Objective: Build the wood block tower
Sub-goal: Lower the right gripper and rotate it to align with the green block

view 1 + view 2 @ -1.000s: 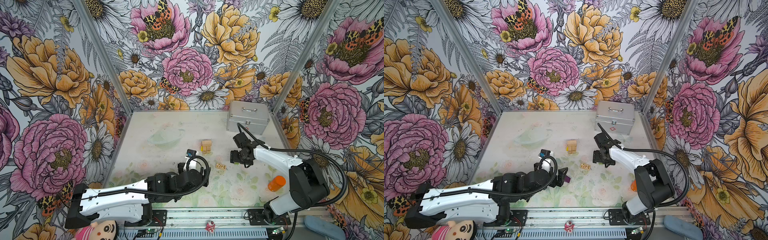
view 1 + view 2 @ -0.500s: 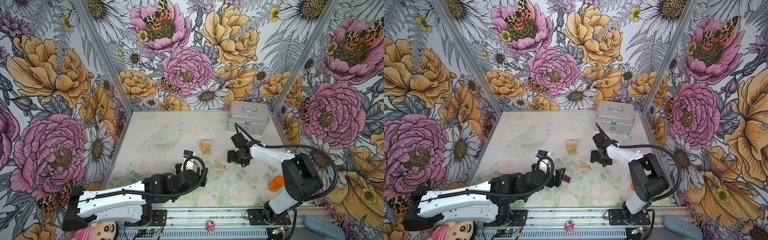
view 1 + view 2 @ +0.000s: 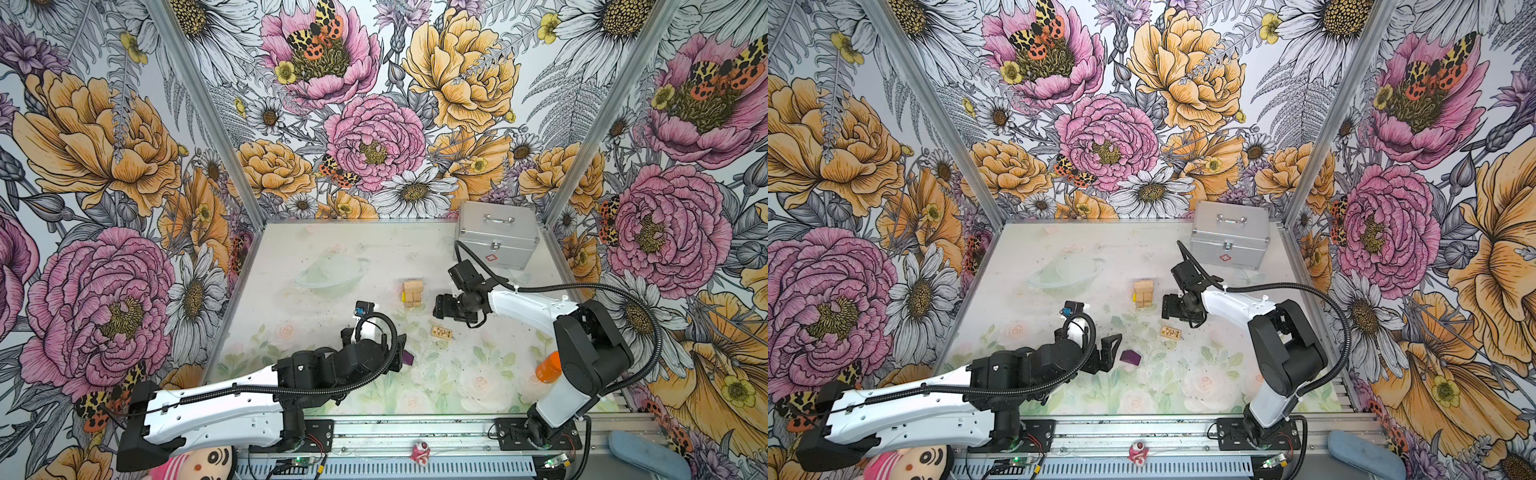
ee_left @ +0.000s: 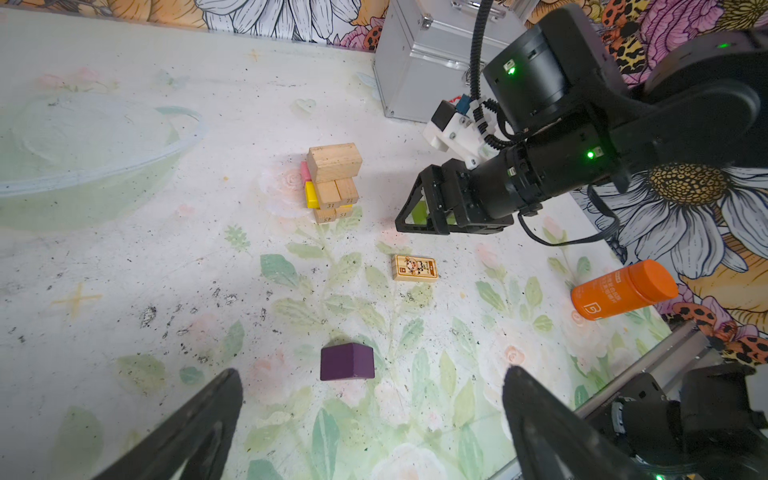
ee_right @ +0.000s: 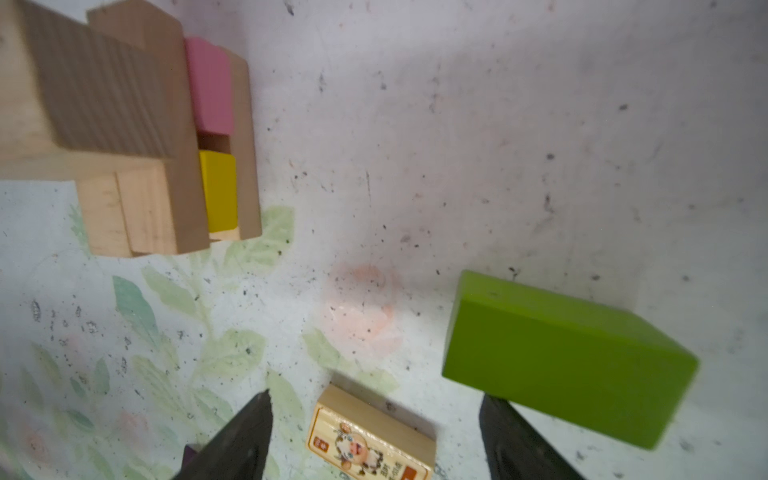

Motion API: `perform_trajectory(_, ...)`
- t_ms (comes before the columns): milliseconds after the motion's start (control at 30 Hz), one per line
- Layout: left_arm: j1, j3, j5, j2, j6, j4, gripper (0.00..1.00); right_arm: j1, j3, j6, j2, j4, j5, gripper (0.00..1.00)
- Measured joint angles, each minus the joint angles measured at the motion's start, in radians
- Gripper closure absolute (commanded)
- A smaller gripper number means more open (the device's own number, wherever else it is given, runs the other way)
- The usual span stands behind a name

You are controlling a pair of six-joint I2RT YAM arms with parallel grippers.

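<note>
The tower [image 3: 413,292] of tan, pink and yellow wood blocks is standing mid-tabletop [image 3: 311,241]. Just beside it the right tool [image 3: 1169,307] is holding a green block [image 5: 569,357]. The left tool [image 3: 1110,351] is gaping wide, facing the purple block [image 4: 347,360], which is lying apart from the tower.

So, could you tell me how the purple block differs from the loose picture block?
The purple block is painted dark all over; the picture block is pale wood with a printed face. The purple block is chunky with a ridged top, the picture block a flat plank on its broad side. The purple block lies just before the open left hand; the picture block lies nearer the tower. Both lie loose, unheld.
</note>
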Motion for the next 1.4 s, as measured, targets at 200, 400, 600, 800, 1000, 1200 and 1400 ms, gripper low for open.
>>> perform_trajectory(200,0.000,0.000,0.003,0.000,-0.007,0.000,0.01,-0.002,0.011,-0.003,0.016,0.000,0.002,0.20)
perform_trajectory(400,0.000,0.000,0.005,0.003,-0.021,0.000,0.01,-0.002,0.011,-0.003,-0.070,-0.084,0.060,0.20)
perform_trajectory(600,0.000,0.000,0.005,0.043,-0.017,0.000,0.01,-0.010,0.025,0.006,-0.137,-0.156,0.164,0.18)
perform_trajectory(800,0.000,0.000,0.005,0.054,-0.002,0.000,0.01,-0.014,0.033,0.048,-0.095,-0.188,0.209,0.15)
perform_trajectory(1000,0.002,0.000,0.005,0.030,0.016,0.000,0.01,-0.015,0.070,0.101,-0.062,-0.201,0.232,0.11)
perform_trajectory(1200,0.035,0.000,0.012,0.016,0.048,0.001,0.01,-0.015,0.119,0.135,-0.014,-0.200,0.233,0.10)
perform_trajectory(1400,0.091,-0.027,0.052,-0.023,0.083,0.025,0.01,-0.015,0.142,0.168,0.048,-0.201,0.233,0.11)
